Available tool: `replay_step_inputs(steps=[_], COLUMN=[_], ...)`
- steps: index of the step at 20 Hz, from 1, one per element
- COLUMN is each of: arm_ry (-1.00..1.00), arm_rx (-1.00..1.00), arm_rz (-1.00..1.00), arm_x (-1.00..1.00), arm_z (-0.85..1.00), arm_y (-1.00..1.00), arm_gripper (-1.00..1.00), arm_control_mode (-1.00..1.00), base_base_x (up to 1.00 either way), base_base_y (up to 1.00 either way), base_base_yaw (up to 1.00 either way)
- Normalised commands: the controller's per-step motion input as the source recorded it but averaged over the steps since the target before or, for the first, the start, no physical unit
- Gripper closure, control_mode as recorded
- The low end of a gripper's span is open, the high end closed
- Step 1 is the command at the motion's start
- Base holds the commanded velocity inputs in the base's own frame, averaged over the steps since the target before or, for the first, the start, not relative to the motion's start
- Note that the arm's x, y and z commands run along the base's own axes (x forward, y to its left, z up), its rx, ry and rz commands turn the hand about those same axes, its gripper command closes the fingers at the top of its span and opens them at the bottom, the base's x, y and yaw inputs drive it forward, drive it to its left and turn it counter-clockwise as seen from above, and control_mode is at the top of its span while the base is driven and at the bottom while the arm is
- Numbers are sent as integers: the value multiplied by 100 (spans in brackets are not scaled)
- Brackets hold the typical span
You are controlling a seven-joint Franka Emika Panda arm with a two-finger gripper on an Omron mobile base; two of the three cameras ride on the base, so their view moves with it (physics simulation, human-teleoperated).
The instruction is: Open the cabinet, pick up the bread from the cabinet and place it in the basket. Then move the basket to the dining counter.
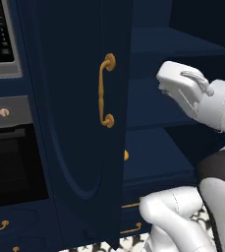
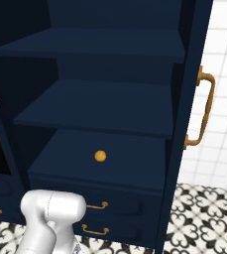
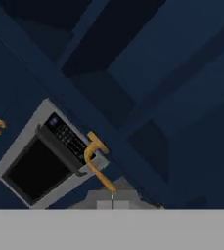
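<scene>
Cabinet (image 2: 110, 109), tall navy w/ arched-panel doors, stands open: left door (image 1: 79, 123) swung out w/ its long curved brass handle (image 1: 105, 91) facing the left base cam, right door edge-on w/ brass handle (image 2: 204, 109). Small round golden-brown bread bun (image 2: 100, 156) sits mid lowest navy shelf (image 2: 135, 163), about midway between its left and right edges. White hand (image 1: 182, 88) is level w/ the middle shelf, fingers pressed together, pinching nothing. Black oven front (image 1: 11, 167) left of the cabinet.

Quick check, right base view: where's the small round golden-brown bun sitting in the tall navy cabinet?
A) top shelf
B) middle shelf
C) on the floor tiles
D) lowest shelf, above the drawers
D: the small round golden-brown bun lies on the lowest shelf of the tall navy cabinet, just above the brass-pull drawers.
</scene>
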Motion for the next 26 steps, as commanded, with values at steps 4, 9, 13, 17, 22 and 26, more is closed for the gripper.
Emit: replay_step_inputs(steps=[4, 9, 13, 17, 22, 26], arm_ry=[5, 32, 31, 27, 26, 27], arm_rx=[86, 28, 8, 9, 3, 0], arm_rz=[40, 44, 34, 28, 28, 33], arm_x=[23, 78, 78, 78, 91, 97], arm_z=[0, 0, 0, -1, -20, -35], arm_y=[-33, 1, 0, -1, 6, 44], arm_gripper=[100, 100, 100, 100, 100, 100], arm_control_mode=[-100, -100, -100, -100, -100, -100], base_base_x=[0, 0, 0, 0, 0, 0], base_base_y=[0, 0, 0, 0, 0, 0], base_base_yaw=[0, 0, 0, 0, 0, 0])
